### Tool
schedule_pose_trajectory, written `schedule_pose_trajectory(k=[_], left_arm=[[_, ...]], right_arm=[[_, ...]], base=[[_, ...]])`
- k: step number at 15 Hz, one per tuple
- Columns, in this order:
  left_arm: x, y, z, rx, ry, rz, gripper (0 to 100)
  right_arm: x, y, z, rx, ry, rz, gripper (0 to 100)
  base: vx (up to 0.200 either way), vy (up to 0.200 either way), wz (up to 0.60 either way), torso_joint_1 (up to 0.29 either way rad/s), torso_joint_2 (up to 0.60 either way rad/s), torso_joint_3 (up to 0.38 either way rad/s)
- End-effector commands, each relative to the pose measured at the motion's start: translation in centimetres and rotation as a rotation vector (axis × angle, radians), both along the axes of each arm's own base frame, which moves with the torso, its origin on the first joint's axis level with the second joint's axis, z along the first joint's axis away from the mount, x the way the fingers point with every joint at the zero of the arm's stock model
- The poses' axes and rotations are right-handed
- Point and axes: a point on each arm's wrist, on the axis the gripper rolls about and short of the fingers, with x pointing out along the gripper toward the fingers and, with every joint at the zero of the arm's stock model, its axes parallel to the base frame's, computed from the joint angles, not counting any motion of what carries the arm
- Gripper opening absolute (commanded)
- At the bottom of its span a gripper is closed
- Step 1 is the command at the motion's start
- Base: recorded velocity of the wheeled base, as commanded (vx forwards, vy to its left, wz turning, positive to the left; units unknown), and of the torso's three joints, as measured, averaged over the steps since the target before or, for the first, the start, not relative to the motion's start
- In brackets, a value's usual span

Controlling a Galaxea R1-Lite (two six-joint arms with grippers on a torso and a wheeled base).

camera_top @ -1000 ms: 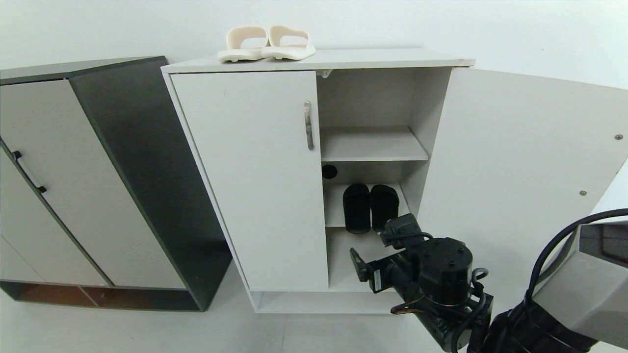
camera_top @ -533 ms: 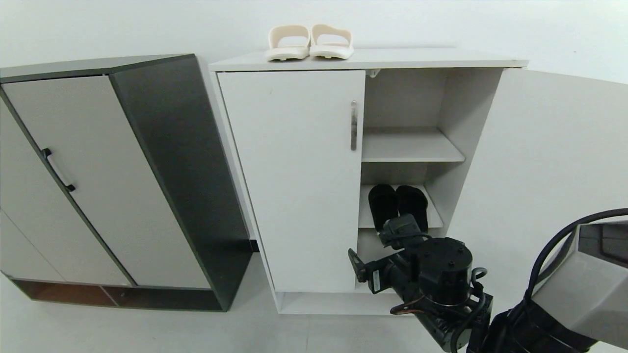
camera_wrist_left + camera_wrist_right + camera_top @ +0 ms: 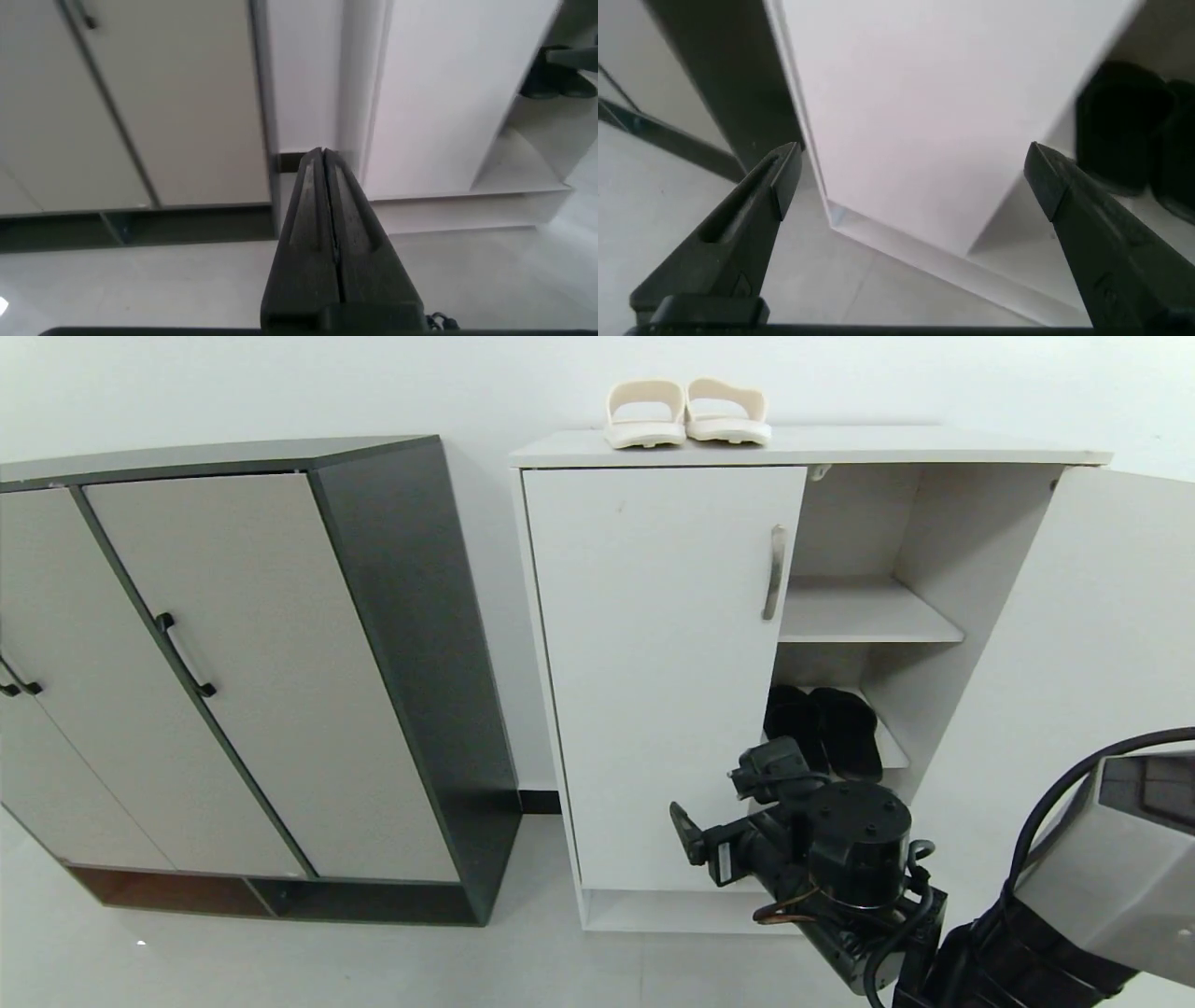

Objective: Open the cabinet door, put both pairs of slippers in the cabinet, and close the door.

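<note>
A white cabinet (image 3: 803, 446) has its left door (image 3: 663, 672) closed and its right door (image 3: 1074, 653) swung open. Cream slippers (image 3: 687, 413) rest on its top. Black slippers (image 3: 825, 721) lie side by side on the middle shelf inside, and they appear too in the right wrist view (image 3: 1130, 121) and the left wrist view (image 3: 561, 79). My right gripper (image 3: 709, 821) hangs open and empty low in front of the closed door (image 3: 943, 112), its fingers (image 3: 771, 187) wide apart. My left gripper (image 3: 323, 187) is shut on nothing, low above the floor, facing the gap between the two cabinets.
A dark cabinet (image 3: 280, 653) with grey doors and black handles stands to the left of the white one, also in the left wrist view (image 3: 140, 103). An upper shelf (image 3: 864, 611) inside the white cabinet is bare. Light floor (image 3: 327, 961) stretches in front of both cabinets.
The whole head view has shifted, so both cabinets sit further right in the picture: the camera moved. The slippers have not moved, and the right gripper stays open, low before the white cabinet.
</note>
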Motion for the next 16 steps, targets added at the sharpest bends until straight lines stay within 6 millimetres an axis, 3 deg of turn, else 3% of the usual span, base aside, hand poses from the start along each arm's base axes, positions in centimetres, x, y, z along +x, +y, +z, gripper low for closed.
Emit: schedule_pose_trajectory(k=[1, 13, 16], left_arm=[[0.01, 0.0, 0.02, 0.001, 0.0, -0.001, 0], [0.01, 0.0, 0.0, 0.004, 0.001, -0.001, 0], [0.01, 0.0, 0.02, 0.004, 0.0, -0.001, 0]], right_arm=[[-0.02, 0.05, -0.12, -0.001, -0.008, 0.021, 100], [-0.13, -0.05, -0.34, -0.013, -0.015, 0.025, 100], [-0.13, -0.05, -0.34, -0.013, -0.015, 0.025, 100]], base=[[0.0, 0.0, 0.0, 0.0, 0.0, 0.0], [0.0, 0.0, 0.0, 0.0, 0.0, 0.0], [0.0, 0.0, 0.0, 0.01, -0.16, -0.274]])
